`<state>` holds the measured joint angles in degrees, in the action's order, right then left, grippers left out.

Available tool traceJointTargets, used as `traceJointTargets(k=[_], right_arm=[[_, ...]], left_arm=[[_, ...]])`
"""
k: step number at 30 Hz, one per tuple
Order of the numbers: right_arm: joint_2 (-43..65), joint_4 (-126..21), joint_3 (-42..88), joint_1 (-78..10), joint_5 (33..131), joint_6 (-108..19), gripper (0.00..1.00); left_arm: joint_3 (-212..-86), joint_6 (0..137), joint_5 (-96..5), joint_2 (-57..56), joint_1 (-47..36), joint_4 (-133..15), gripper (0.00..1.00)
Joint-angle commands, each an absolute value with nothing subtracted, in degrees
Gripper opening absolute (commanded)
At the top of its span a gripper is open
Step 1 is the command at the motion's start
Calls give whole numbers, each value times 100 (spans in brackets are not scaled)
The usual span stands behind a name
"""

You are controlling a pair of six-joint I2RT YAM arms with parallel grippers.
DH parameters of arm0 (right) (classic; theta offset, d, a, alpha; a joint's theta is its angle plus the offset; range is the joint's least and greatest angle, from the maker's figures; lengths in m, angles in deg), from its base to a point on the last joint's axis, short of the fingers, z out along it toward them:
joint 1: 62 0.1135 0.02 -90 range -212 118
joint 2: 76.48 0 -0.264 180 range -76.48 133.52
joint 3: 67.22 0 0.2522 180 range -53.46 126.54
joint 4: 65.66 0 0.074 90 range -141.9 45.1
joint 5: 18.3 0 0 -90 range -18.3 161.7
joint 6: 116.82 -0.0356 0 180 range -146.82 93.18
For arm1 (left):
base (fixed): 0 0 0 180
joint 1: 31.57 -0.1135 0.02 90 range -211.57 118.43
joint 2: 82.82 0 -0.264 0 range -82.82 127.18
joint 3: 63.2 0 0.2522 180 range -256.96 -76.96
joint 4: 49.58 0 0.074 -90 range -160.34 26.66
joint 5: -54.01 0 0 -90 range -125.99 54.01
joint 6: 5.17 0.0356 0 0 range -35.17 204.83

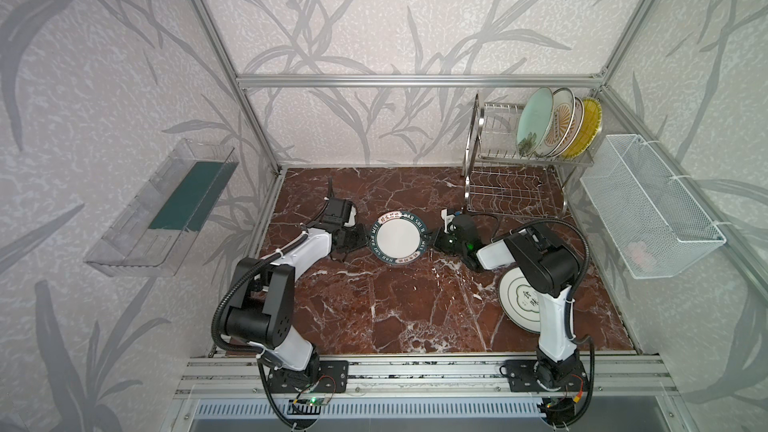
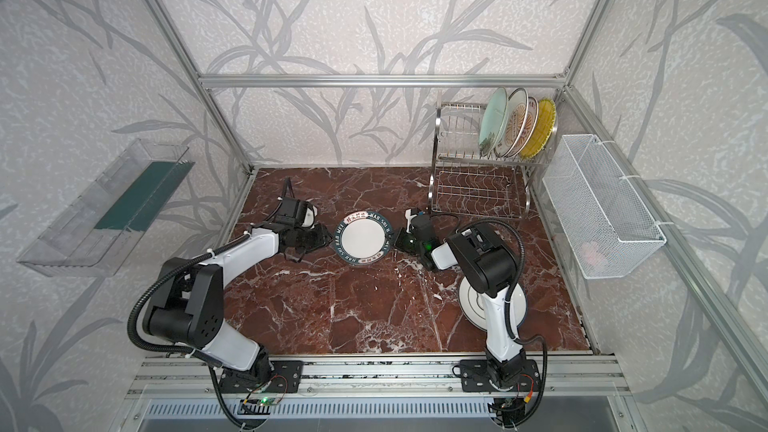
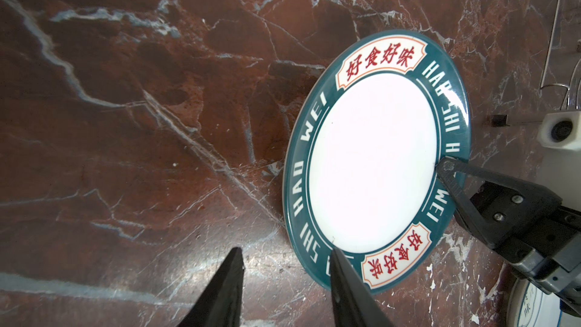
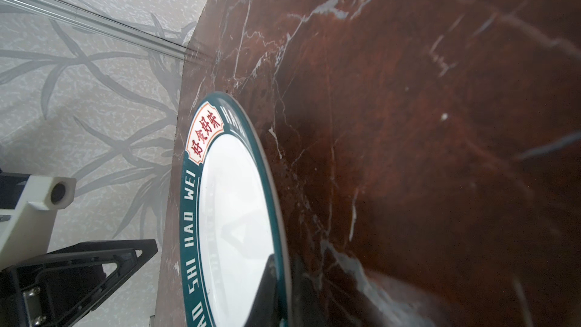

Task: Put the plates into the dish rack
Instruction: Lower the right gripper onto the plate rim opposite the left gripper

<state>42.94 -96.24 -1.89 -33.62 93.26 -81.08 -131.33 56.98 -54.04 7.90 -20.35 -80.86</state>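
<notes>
Pickup step: right gripper (image 1: 431,239) pinched shut on rim of dark-teal-rimmed lettered white plate (image 1: 397,238); left gripper (image 1: 360,239), jaws half apart, at the opposite rim. Next, likely: lift, tip upright, carry to shiny steel wire dish rack (image 1: 503,191) beyond right gripper.

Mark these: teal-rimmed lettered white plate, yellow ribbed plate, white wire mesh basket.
teal-rimmed lettered white plate (image 1: 397,238): in a top view, on its plain white centre.
yellow ribbed plate (image 1: 589,122): in a top view, on its ribbed face.
white wire mesh basket (image 1: 665,184): in a top view, on its mesh wall.
</notes>
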Motion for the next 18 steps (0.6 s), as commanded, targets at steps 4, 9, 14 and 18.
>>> traceJointTargets(k=[4,9,14,18], right_arm=[[4038,-9384,-392,-3414,9329,-7881,0],[3865,-9645,-516,-3451,9351,-7907,0],[3653,-9690,-634,-3478,9382,-7898,0],[3505,-9716,-685,-3491,9504,-7906,0]], left_arm=[[-12995,5750,-5322,479,-2102,-8117,44],[-12809,5711,-5471,273,-2219,-7900,44],[-12510,5492,-5855,157,-2320,-7298,44],[-12365,5398,-6177,121,-2322,-6834,45]])
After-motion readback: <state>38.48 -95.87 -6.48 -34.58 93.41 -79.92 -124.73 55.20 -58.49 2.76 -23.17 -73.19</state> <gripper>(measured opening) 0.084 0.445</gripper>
